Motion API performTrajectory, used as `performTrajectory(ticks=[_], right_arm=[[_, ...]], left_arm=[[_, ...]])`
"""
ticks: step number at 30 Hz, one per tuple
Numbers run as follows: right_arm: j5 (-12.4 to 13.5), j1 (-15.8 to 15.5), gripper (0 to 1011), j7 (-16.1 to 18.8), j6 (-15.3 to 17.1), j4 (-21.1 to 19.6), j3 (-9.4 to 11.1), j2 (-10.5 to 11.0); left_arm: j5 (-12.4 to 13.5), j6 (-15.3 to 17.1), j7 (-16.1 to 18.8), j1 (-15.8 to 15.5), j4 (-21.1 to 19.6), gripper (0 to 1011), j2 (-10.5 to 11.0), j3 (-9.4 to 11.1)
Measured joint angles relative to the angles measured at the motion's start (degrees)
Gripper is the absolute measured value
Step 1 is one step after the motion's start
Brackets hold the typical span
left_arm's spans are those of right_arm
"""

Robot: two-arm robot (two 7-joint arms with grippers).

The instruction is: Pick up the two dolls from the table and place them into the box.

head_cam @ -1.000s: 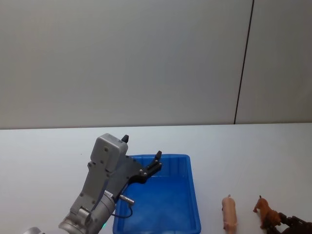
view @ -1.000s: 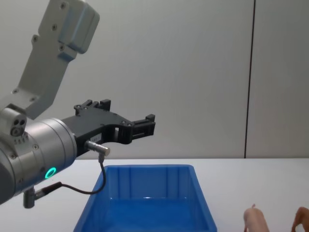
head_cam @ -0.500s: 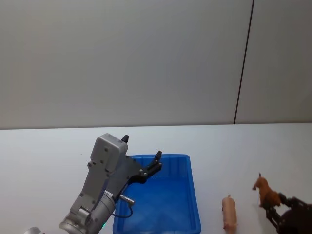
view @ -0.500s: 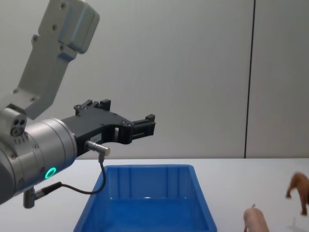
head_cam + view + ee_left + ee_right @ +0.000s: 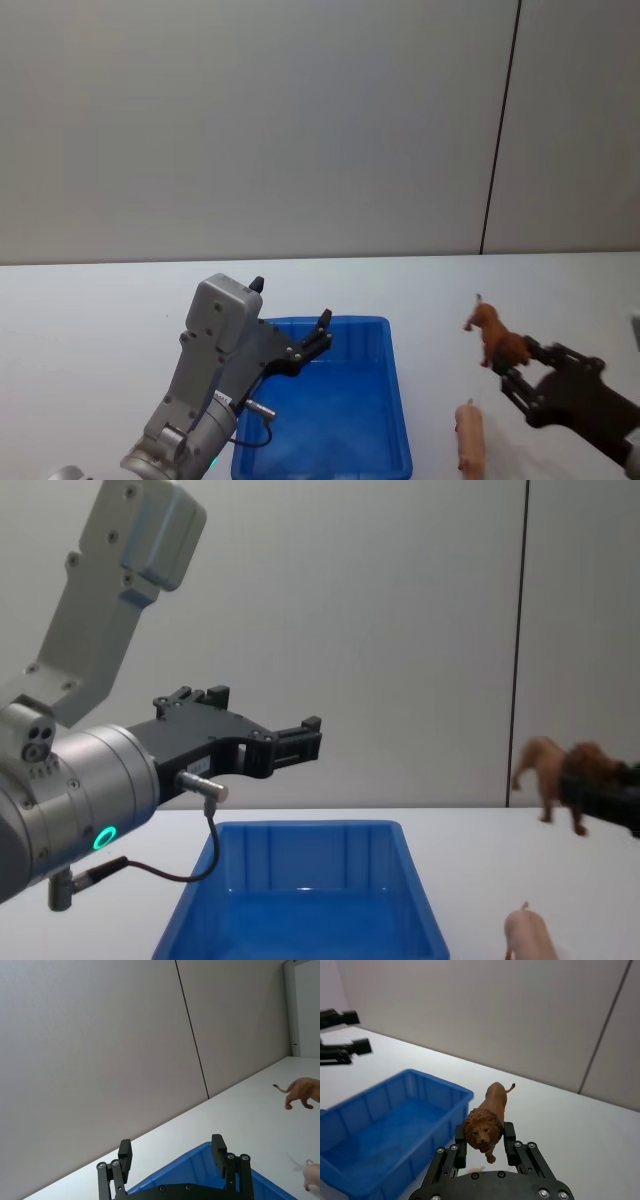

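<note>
Holding brown doll [image 5: 489, 1107] over white table [image 5: 90, 320]: right gripper [image 5: 485, 1134] (grey wall [image 5: 250, 120]).

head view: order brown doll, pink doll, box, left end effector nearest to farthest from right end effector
1. brown doll, gripped by the right end effector
2. pink doll, lying just below
3. box, to its left
4. left end effector, farther left

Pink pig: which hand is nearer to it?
Right. The right hand, holding the lion, hovers just above the pig, slightly right; the left hand is over the box's left side.
</note>
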Motion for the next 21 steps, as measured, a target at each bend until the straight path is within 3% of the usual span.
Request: performTrajectory(ticks=[12,21], right_arm=[[0.0,6.8,419,7.5,5.6,3.1,-3.0,-4.7],[-0.5,10.5,441,11.1,8.4,6.9,-5.5,-8.1]], left_arm=[[0.0,0.0,0.0,0.0,0.0,1001,0.0,0.0],[0.0,0.0,0.0,0.0,0.0,1001,0.0,0.0]])
